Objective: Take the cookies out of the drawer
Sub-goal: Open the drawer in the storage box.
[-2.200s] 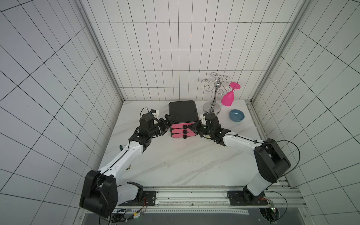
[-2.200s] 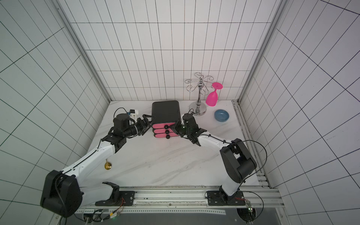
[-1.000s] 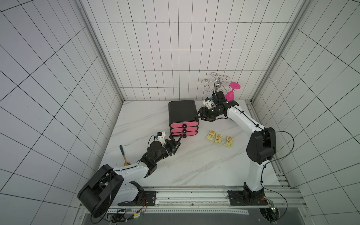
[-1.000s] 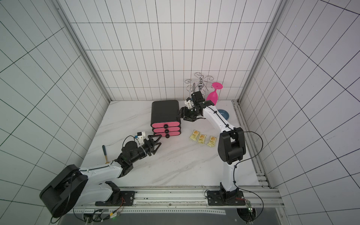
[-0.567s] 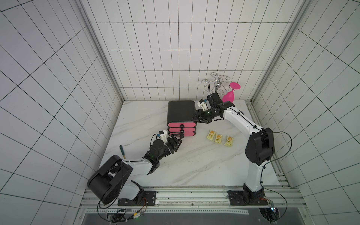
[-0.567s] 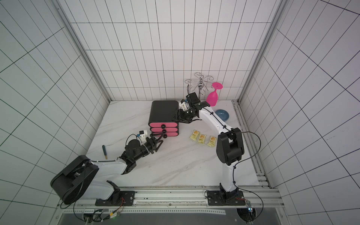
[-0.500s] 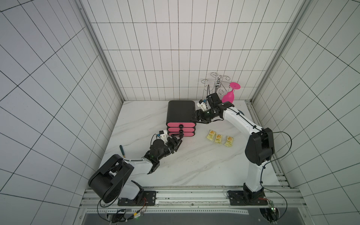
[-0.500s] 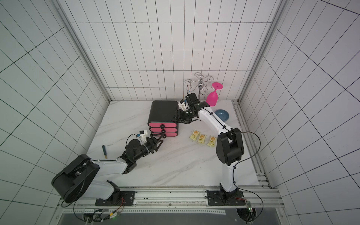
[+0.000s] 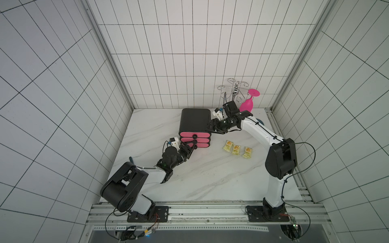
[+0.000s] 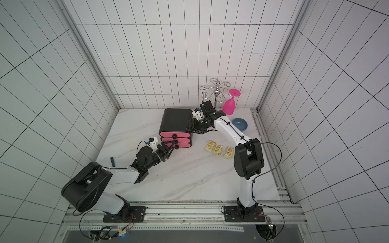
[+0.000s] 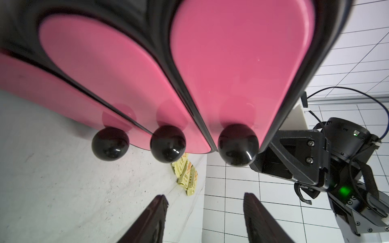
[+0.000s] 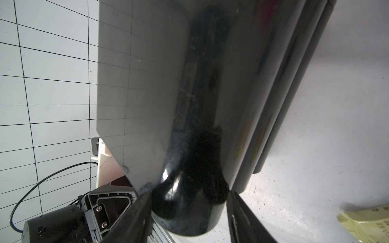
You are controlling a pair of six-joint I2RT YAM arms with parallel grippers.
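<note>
The left claw (image 9: 191, 149) had edged up to the drawer knobs (image 11: 168, 143), jaws apart and empty, seemingly to pull one. The right claw (image 9: 214, 128) straddled the cabinet (image 9: 194, 120) corner, perhaps bracing it, though whether it gripped was unclear. Three yellow cookie packets (image 9: 236, 149) lay on the surface (image 9: 210, 178) alongside.

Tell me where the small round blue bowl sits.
In a top view, the blue bowl sits at the white marble table's back right, beside the hanging pink wine glass.
</note>
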